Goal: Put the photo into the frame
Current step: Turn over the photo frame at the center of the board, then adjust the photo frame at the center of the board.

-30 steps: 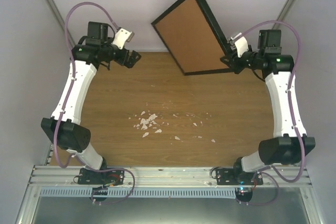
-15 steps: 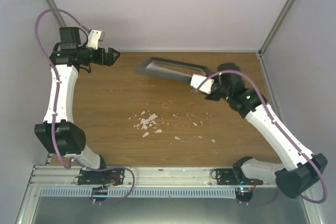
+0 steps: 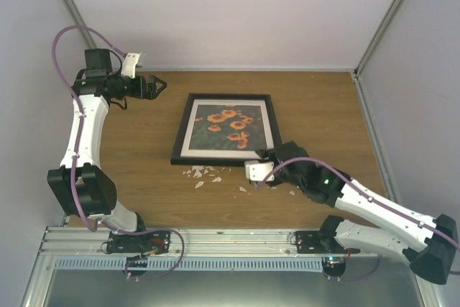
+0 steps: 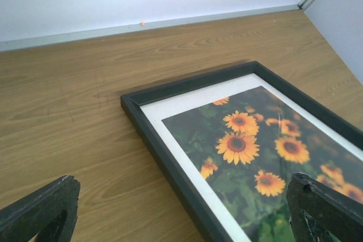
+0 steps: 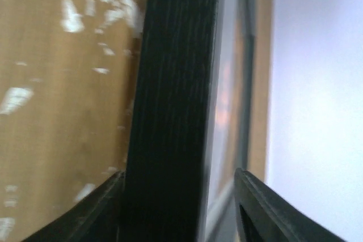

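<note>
Tilted, near edge raised, over centre of the tabletop: the frame, the photo face up inside. Likely stiff, light, perhaps glazed, so fragile; best gripped by a rail. Straddled at lower-right corner by right gripper jaws, clamping unclear; left gripper jaws apart, upper left.

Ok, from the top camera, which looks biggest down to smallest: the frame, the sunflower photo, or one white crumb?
1. frame, biggest
2. photo, fits inside it
3. white crumb, tiniest
</note>
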`<state>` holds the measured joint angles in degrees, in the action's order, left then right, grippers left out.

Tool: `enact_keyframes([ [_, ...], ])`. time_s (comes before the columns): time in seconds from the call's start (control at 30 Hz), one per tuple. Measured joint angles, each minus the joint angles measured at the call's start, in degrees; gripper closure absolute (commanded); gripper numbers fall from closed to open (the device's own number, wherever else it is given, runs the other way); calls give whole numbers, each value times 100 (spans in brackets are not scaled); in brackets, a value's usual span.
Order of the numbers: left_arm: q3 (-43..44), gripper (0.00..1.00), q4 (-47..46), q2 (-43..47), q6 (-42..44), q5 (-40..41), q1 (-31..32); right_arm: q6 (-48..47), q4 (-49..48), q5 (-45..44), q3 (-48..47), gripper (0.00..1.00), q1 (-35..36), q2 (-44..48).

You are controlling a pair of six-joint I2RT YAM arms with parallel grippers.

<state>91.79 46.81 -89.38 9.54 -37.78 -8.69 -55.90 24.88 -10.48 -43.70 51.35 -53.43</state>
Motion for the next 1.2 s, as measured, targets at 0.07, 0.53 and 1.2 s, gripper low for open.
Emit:
enact_keyframes([
  [0.07, -57, 1, -11, 28, 2, -28, 0, -35, 4, 168, 348, 33, 173, 127],
  [0.53, -61, 1, -76, 13, 9, -76, -4, -223, -417, 1126, 1189, 0, 334, 203],
  [1.2, -1576, 1, -57, -719, 1351, 973, 1097, 2072, 1436, 4520, -2238, 4, -4002, -3755],
])
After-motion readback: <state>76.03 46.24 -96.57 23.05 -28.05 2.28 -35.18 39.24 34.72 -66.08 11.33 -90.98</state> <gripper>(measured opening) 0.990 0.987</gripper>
